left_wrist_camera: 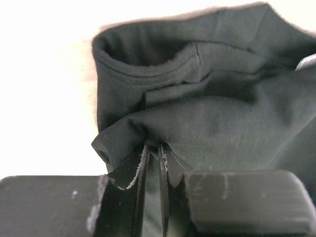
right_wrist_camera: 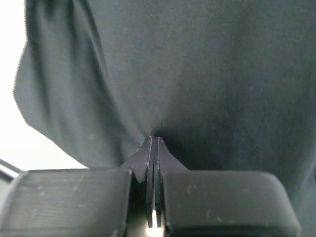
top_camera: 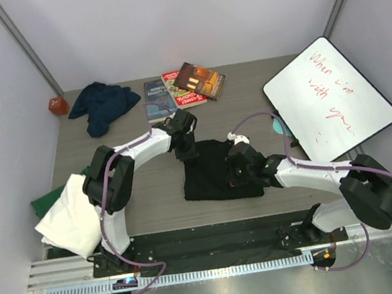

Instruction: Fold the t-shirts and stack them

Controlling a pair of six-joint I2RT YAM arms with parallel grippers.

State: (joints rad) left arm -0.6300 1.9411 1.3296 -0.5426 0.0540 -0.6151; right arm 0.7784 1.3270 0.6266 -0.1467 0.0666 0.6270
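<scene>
Reading red marker scrawl on the white rectangular whiteboard (top_camera: 329, 97) lying tilted at the right of the desk: "When i'm with you", as far as legible. Squinting at the titles on the three printed-cover books (top_camera: 182, 88) fanning out at the far edge, and finding them too small to read.

Showing only plain dark cloth on the black cotton t-shirt (top_camera: 208, 183). Sitting mid-desk as a rough rectangle, running a little longer left to right than front to back. Turning a stitched hem opening toward the left wrist camera; which end is the neck, impossible to tell.

Pinching that shirt's far-left corner with the left end effector (top_camera: 185, 150), fingers nearly together on a fold of cloth. Clamping the right end effector (top_camera: 240, 164) fully closed on a pinch of the same black cloth, toward its right side.

Lying crumpled at the far left, the navy cloth shirt (top_camera: 102, 105), near a small orange-red object (top_camera: 57, 106). Hanging over the desk's left edge, the white folded shirt (top_camera: 70, 216), resting on a green cloth (top_camera: 42, 204).

Showing grey wood-grain on the desk (top_camera: 152, 197), with pale walls closing in on three sides.
</scene>
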